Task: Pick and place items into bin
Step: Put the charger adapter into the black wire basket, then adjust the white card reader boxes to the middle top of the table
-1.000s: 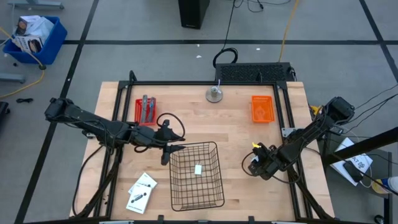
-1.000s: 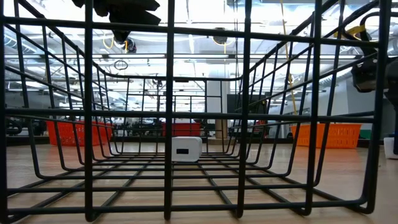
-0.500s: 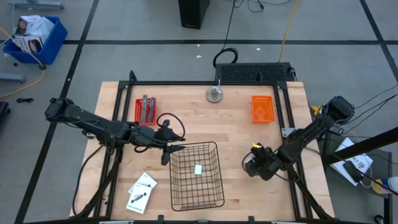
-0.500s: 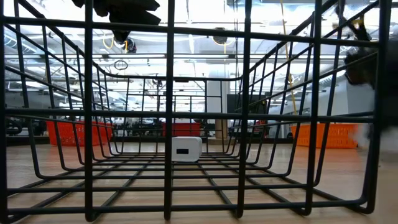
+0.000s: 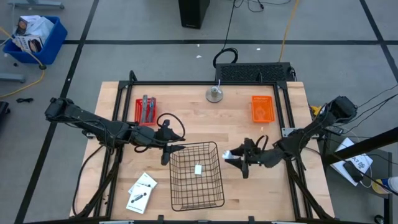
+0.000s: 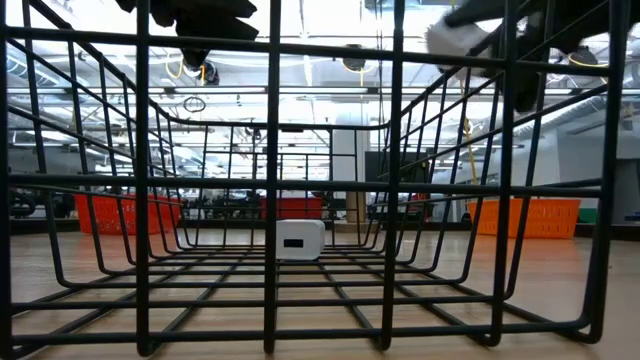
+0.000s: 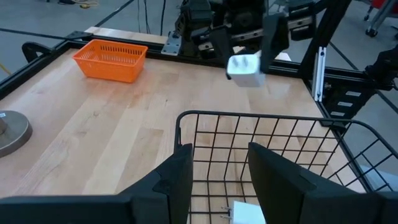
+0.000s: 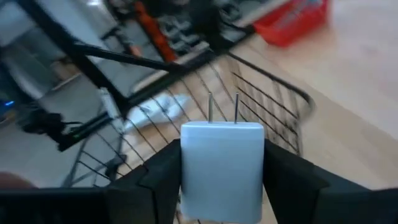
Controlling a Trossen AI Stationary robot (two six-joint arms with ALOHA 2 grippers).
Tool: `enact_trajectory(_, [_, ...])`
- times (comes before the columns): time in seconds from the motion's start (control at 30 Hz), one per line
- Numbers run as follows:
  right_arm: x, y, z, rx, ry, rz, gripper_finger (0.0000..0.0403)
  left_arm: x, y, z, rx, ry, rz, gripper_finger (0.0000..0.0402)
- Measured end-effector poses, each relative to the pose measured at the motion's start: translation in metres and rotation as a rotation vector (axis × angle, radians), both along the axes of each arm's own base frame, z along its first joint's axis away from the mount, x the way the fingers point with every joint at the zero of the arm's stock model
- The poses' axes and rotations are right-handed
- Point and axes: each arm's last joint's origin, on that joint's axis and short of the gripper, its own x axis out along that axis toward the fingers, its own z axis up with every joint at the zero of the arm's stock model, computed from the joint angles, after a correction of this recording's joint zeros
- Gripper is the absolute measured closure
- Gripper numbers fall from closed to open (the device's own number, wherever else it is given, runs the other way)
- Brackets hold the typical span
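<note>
A small white plug-in block with two metal prongs [image 8: 222,165] sits clamped between the fingers of my right gripper [image 5: 231,155], held in the air just beside the right rim of the black wire basket [image 5: 214,186]. From the left wrist camera the same block [image 7: 245,70] hangs above the basket's far edge [image 7: 261,117], the dark right arm behind it. A second small white block [image 5: 198,169] lies on the basket floor, near the middle; the low camera shows it [image 6: 300,240] resting on the bottom wires.

My left gripper [image 5: 168,151] hovers at the basket's upper left corner, its jaws partly apart with nothing between them; its two dark fingers [image 7: 171,183] straddle the basket rim in its own wrist view.

Two flat white card packets with black print [image 5: 141,191] lie on the pale wooden table [image 5: 236,124] to the left of the basket, near the front edge. A red tray [image 5: 146,111] holding slim grey tools sits behind the left arm, an orange mesh tray [image 5: 262,108] stands at the back right, and a round metal weight [image 5: 215,94] rests at the back centre.
</note>
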Motion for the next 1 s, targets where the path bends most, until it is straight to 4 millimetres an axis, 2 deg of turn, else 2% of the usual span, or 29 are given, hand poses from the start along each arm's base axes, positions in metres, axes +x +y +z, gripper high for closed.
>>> enact_trajectory(0.2, [0.026,-0.005,0.002,-0.106,-0.023,0.058,0.0226,0.001,0.000,0.002,-0.004,-0.021,0.002,0.0243])
enact_trajectory(0.4, [0.071,0.010,0.015,-0.220,0.012,0.139,0.0218,0.001,0.000,0.002,-0.005,-0.024,0.003,0.0243])
enact_trajectory(0.57, [0.105,0.019,0.016,-0.261,0.181,0.195,0.0220,0.001,0.000,0.003,-0.007,-0.028,0.001,0.0243])
enact_trajectory(0.67, [0.120,0.021,0.010,-0.248,0.265,0.262,0.0201,-0.001,-0.001,0.003,-0.009,-0.024,-0.001,0.0243])
enact_trajectory(0.87, [0.131,0.018,-0.001,-0.279,0.306,0.258,0.0150,-0.004,-0.002,0.006,-0.025,-0.028,-0.039,0.0243])
enact_trajectory(1.0, [0.129,0.018,0.007,-0.266,0.272,0.263,0.0134,-0.007,-0.002,0.008,-0.030,-0.025,-0.054,0.0243])
